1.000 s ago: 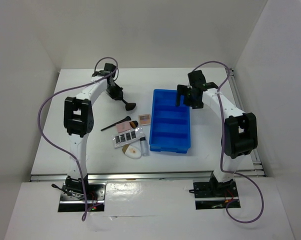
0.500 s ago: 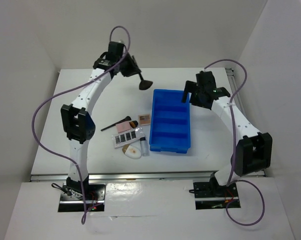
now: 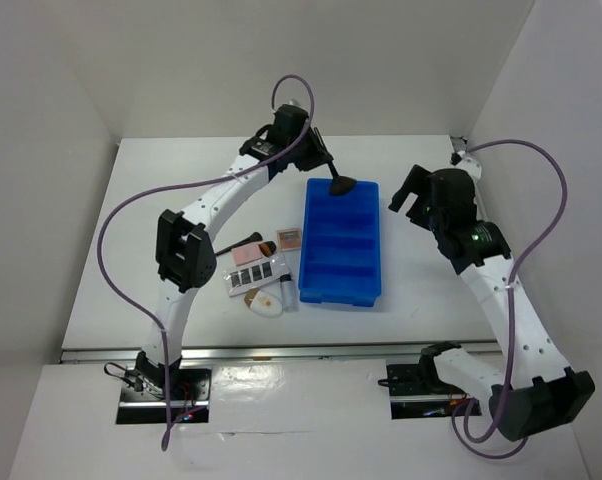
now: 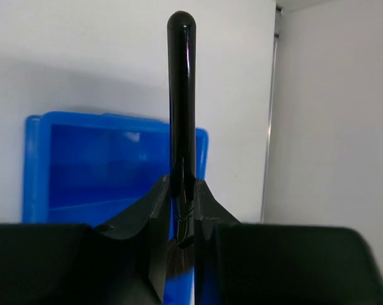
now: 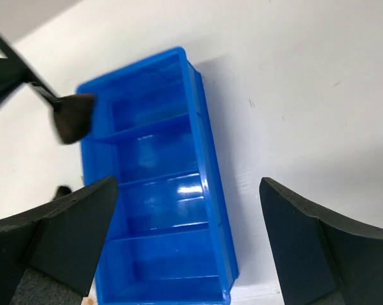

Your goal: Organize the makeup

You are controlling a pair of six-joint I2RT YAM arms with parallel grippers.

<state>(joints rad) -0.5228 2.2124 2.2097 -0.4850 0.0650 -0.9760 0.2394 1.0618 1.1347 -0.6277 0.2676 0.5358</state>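
Jaws of the left gripper [image 4: 182, 210] pinch the black brush [image 3: 339, 182] by its handle. Jaws of the right gripper [image 5: 188, 216] stand spread and hold nothing, right of the blue tray [image 3: 379, 250].

The brush head hangs over the farthest of the tray's 4 compartments. Its handle slants up and back toward the left arm, oblique to the crosswise dividers. Judgement: release calls for lowering the brush and turning the handle along that compartment.

The left arm is nearer the other makeup: slim brush [image 3: 231, 246], brown compact [image 3: 290, 238], strip palette [image 3: 253, 274], oval [image 3: 263, 303] and tube [image 3: 286, 292], grouped on the tabletop [image 3: 411, 280] just left of the tray.

No writing or brand is readable.
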